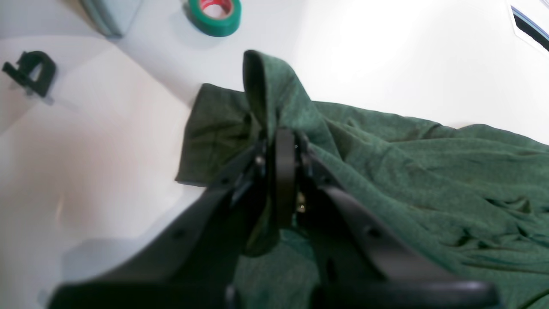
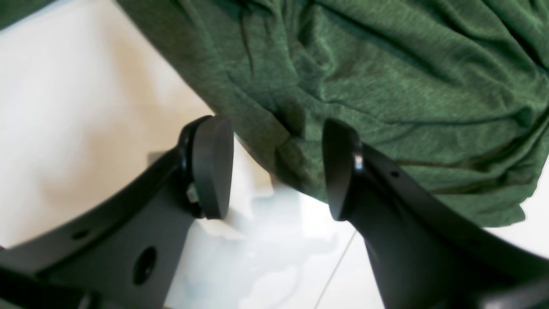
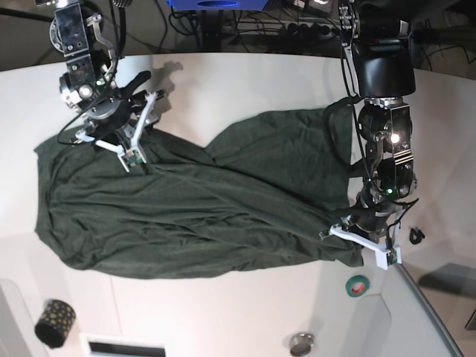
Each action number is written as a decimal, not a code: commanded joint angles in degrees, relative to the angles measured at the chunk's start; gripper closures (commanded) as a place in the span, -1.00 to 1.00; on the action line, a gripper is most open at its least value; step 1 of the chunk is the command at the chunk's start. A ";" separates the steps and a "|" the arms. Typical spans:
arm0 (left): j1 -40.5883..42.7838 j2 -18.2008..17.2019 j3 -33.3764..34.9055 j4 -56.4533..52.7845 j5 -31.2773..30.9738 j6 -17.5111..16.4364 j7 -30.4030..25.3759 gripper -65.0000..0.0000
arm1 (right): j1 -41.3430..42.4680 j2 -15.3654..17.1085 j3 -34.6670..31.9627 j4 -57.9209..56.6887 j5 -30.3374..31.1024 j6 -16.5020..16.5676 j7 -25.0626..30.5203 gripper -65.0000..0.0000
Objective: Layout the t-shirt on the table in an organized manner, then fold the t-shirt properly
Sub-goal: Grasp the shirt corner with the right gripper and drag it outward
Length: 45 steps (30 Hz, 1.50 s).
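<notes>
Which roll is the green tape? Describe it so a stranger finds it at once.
Start at the white table and the big dark green t-shirt spread over it. Follow the shirt to the end pinched by the left claw; just past it on bare tabletop lies the green tape roll. Unlike the dotted black roll, it is bright green with a red core.

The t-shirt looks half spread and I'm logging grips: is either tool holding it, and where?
The left tool pinches a raised fold at the t-shirt's edge. The right tool is open, holding nothing.
</notes>
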 commanded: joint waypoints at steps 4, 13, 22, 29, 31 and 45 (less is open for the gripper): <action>-0.64 -0.35 -0.07 -0.96 -0.01 -0.25 -1.26 1.00 | 1.22 0.16 0.11 -2.14 0.03 -0.40 0.75 0.04; -0.56 -0.88 0.46 -6.32 0.07 -0.25 -1.44 1.00 | 3.68 0.25 0.20 -7.76 0.03 -0.40 1.01 0.04; -0.38 -1.06 0.28 -6.32 0.07 -0.25 -1.26 1.00 | 3.60 0.25 0.47 -6.44 0.03 -0.31 0.57 0.92; 1.03 -1.06 0.02 -5.88 -0.36 -0.25 -1.26 1.00 | 3.60 2.10 0.47 4.28 0.03 -0.31 -6.29 0.97; 1.11 -1.06 -0.07 -5.26 -0.45 -0.25 -1.26 1.00 | 5.09 2.27 0.47 5.86 0.03 -0.31 -7.96 0.97; -7.06 4.31 -0.07 -0.96 -0.45 -0.25 -1.35 1.00 | 17.93 4.38 0.11 -9.17 0.03 -0.22 -10.07 0.97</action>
